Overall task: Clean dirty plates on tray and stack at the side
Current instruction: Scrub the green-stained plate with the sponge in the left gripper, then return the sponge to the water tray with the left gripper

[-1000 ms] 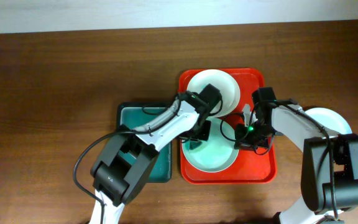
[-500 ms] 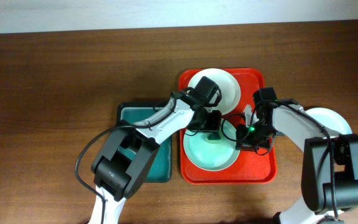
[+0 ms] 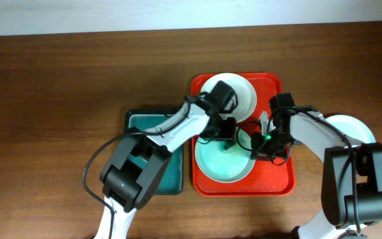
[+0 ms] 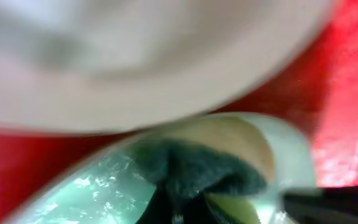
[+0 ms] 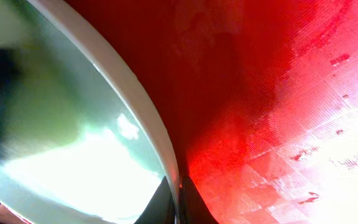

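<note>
Counter (image 3: 58,99) > tray (image 3: 274,184) > near plate (image 3: 219,171): it sits directly under the left pincer (image 3: 225,139), which looks clamped on a sponge (image 4: 197,171) pressing the far-centre, and the right pincer (image 3: 262,143) grips its right rim, so wiping likely runs far-right.

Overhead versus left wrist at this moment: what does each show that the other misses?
Overhead only: the left arm, the right arm, the green basin, a third plate on the table right of the tray. Left wrist only: a close look at the dark sponge against the mint plate. Both: the red tray, the mint plate, the white plate behind it.
</note>
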`<state>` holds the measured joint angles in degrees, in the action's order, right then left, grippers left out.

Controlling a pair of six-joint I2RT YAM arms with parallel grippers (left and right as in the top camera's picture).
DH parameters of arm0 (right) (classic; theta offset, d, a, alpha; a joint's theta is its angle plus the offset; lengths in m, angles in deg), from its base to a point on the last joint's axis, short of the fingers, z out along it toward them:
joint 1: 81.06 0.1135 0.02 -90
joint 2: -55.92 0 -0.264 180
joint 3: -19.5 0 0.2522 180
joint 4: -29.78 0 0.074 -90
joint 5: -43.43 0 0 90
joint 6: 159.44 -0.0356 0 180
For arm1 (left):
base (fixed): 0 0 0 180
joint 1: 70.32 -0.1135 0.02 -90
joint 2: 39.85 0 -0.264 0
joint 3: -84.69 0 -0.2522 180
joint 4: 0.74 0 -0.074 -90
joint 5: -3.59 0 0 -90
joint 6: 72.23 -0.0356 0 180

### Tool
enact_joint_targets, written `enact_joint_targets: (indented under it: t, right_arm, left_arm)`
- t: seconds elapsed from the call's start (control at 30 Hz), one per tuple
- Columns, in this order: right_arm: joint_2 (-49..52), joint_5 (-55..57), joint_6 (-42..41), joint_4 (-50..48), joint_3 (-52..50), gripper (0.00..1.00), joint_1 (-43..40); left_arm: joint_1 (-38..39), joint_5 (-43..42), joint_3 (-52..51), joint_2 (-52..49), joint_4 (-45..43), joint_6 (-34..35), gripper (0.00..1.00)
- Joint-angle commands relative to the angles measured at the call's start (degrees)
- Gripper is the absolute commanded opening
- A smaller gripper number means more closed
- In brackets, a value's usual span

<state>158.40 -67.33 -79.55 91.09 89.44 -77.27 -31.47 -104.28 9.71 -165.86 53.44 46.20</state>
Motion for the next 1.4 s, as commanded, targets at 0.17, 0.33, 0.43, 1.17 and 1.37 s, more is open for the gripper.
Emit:
enact_joint_targets:
  t: [0.17,0.33,0.43,1.17,1.37]
  right_arm:
    - [1.5,4.9,0.2,0.4,-1.4,0.04,-0.1]
    - [1.5,4.9,-0.5,0.1,-1.4,0.04,-0.1]
    - [1.5,4.9,-0.5,0.2,-1.4,0.04,-0.1]
    - [1.5,4.9,-0.4,0.4,-1.4,0.04,-0.1]
    - [1.5,4.9,-0.4,0.4,-1.4,0.04,-0.1]
  left_arm:
    - [-2.1,12.6,1.1,-3.3,19.1,-4.3,0.0]
    - [1.0,3.6,0.7,-3.3,19.7,-4.3,0.0]
    - [5.8,-3.0,0.6,-3.8,12.2,-4.3,0.0]
    - [1.7,39.6,3.8,-3.8,26.3,2.4,0.0]
    - [1.6,25.3,12.6,-3.5,29.8,2.3,0.0]
